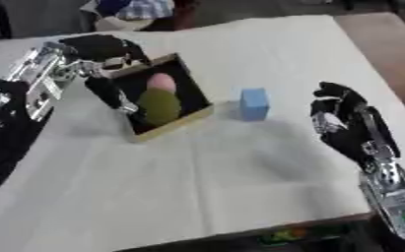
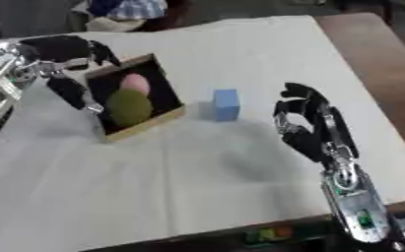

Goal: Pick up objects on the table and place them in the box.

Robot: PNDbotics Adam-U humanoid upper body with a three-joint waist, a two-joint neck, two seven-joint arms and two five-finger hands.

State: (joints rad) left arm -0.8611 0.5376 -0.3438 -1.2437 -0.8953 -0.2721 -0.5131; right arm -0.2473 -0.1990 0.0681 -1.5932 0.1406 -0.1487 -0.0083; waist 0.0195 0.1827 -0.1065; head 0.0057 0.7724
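Right hand (image 1: 352, 129): we see it lower right, fingers loosely spread, holding nothing.
Left hand (image 1: 102, 54): upper left, curled round the box (image 1: 192, 88) rim.
Blue block (image 1: 253, 103): centre.

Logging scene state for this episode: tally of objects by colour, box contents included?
Pink rounded object, inside the black box with the tan wooden rim: 1
Olive-green rounded object, inside the same box: 1
Light blue block, standing on the white table to the box's right: 1
Total: 3 objects, 2 in the box and 1 on the table.
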